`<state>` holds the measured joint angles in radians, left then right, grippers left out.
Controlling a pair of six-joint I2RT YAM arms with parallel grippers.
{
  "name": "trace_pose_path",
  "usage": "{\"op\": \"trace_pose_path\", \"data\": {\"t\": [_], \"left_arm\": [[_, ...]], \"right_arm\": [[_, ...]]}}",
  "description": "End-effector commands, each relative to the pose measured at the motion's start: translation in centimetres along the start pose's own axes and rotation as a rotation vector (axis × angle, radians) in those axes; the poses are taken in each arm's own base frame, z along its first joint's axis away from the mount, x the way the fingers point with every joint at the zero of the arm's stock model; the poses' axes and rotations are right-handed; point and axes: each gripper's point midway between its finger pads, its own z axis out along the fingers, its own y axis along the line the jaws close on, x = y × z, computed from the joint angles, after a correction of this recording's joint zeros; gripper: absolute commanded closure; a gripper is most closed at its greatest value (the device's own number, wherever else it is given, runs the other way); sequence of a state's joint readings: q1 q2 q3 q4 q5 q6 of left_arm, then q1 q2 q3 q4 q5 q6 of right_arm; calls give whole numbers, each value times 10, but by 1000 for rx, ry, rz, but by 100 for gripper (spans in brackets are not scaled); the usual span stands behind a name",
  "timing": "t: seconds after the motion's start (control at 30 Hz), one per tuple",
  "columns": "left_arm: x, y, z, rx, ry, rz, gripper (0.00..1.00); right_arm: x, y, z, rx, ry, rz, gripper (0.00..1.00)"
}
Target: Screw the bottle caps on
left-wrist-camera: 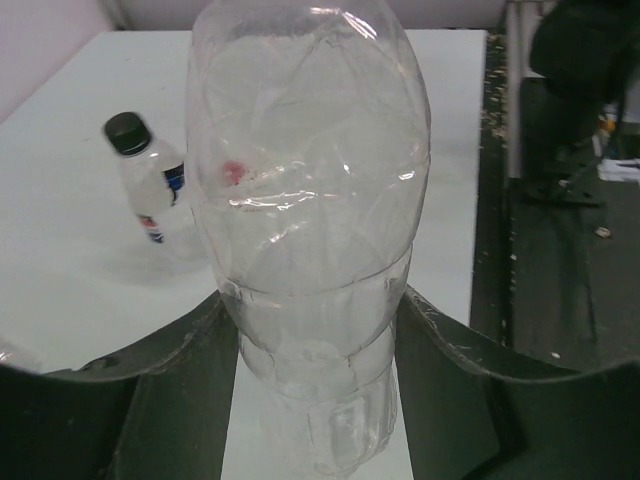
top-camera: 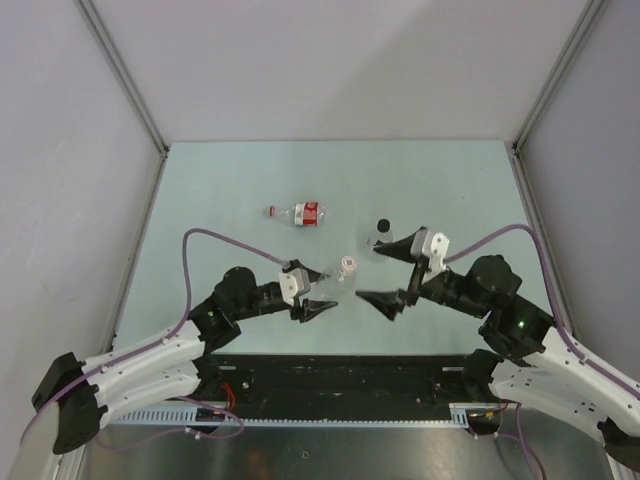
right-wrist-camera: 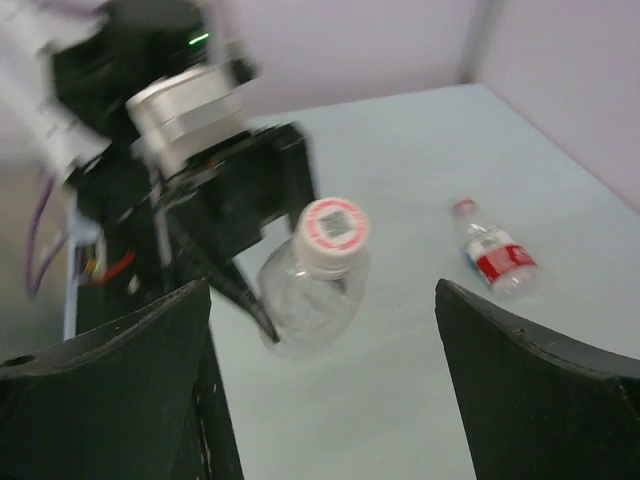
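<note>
Almost done: white cap on the neck, right jaws wide beside it

Right now the left gripper (top-camera: pixel 330 290) is pinching the unlabelled bottle (left-wrist-camera: pixel 310 200) by its body, its jaws partly closed against the thin clear walls. It holds the bottle near the middle of the table (top-camera: pixel 200 200), a little toward the arms, with the neck pointing at the other arm. The white cap (right-wrist-camera: pixel 330 235), printed red on top, sits on that neck. The right gripper (top-camera: pixel 370 273) faces it from just beside, jaws spread wide and holding nothing.

To my eye, the step in hand is the screwing of this white cap. I cannot tell from where I stand whether it is already tight. If it is not, the right jaws need to close squarely round the small cap and turn it. Meanwhile the left must grip firmly enough to stop the bottle spinning, yet not so hard that it crumples. If it is tight, the bottle only needs setting down.

I count three bottles and three caps:
- the held bottle with its white cap;
- a standing bottle (top-camera: pixel 380 238) with a black cap (left-wrist-camera: pixel 126 132), just beyond the right gripper;
- a labelled bottle (top-camera: pixel 306 212) lying on its side farther back, with a red cap (top-camera: pixel 272 211) on its neck.

Every cap sits on a bottle, and I see none lying loose.
</note>
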<state>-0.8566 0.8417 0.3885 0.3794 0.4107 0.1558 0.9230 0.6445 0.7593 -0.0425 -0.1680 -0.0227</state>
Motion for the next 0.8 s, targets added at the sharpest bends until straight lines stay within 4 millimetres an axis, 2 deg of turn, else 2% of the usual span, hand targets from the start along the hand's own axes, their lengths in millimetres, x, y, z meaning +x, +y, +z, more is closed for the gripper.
{"op": "trace_pose_path", "data": {"t": [0.0, 0.13, 0.33, 0.53, 0.77], "left_arm": [[-9, -25, -5, 159, -52, 77, 100], [-8, -38, -7, 251, -30, 92, 100], [-7, -55, -8, 367, -22, 96, 100], [-7, -59, -11, 394, -24, 105, 100], [-7, -60, -10, 402, -20, 101, 100]], "right_arm": [[9, 67, -28, -477, 1, -292, 2], [8, 75, -30, -539, 3, -306, 7], [12, 77, -18, -565, 55, -244, 19], [16, 77, -11, -573, 91, -216, 24], [16, 78, -10, -582, 96, -196, 43]]}}
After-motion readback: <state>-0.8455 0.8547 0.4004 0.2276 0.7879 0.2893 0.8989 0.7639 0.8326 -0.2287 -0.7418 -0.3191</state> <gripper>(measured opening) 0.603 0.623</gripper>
